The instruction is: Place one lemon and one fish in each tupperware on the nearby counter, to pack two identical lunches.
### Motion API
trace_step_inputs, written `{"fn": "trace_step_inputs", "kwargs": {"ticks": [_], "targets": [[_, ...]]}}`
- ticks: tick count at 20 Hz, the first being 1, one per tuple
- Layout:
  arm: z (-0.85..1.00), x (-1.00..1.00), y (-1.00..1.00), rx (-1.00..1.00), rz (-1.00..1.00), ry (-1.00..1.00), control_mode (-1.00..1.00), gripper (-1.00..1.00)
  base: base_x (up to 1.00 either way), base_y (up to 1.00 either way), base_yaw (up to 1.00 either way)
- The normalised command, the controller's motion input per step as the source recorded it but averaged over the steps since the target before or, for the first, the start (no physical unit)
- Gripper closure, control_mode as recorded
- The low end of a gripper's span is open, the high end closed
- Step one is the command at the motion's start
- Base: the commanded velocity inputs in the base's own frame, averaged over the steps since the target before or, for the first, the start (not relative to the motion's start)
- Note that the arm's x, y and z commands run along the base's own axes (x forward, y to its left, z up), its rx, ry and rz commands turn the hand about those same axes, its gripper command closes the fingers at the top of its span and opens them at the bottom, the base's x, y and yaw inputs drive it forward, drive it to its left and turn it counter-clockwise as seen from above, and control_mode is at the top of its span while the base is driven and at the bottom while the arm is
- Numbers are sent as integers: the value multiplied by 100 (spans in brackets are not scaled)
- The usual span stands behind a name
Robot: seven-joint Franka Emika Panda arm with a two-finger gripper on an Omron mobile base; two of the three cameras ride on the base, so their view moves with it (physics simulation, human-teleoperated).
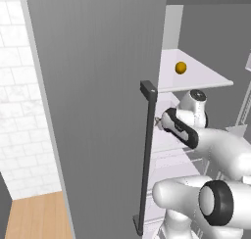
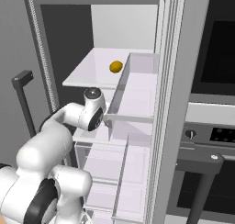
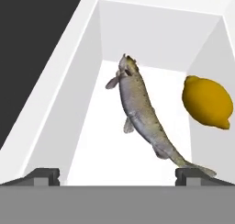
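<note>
My gripper (image 3: 117, 175) is open, its two fingertips (image 3: 43, 175) spread wide at the mouth of a white fridge compartment (image 3: 59, 113). Inside lies a silvery fish (image 3: 140, 113), head away from me and tail near the right fingertip. A yellow lemon (image 3: 207, 102) rests against the compartment's right wall, apart from the fish. Another lemon (image 1: 181, 67) (image 2: 116, 66) sits on the upper fridge shelf (image 2: 87, 74), above my white arm (image 2: 89, 113), which reaches into the fridge. A strip of the wooden floor (image 1: 34, 216) shows at lower left. The tupperware is out of view.
The open grey fridge door (image 1: 98, 110) with its dark bar handle (image 1: 147, 155) stands close on the arm's left. The other fridge door's shelves (image 2: 137, 99) and its edge (image 2: 172, 103) are on the right, with a black oven (image 2: 215, 48) beyond.
</note>
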Motion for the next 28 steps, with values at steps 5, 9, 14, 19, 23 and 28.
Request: {"fn": "trace_step_inputs", "kwargs": {"ticks": [5, 9, 14, 19, 23, 28], "targets": [[-17, 42, -14, 0, 0, 0, -100, -100, 0, 0, 0], [-38, 44, -3, 0, 1, 0, -100, -100, 0, 0, 0], [-40, 38, -1, 0, 1, 0, -100, -100, 0, 0, 0], [-21, 38, -6, 0, 1, 0, -100, -100, 0, 0, 0], [-18, 31, -15, 0, 2, 0, -100, -100, 0, 0, 0], [-19, 17, -7, 0, 2, 0, -100, -100, 0, 0, 0]]}}
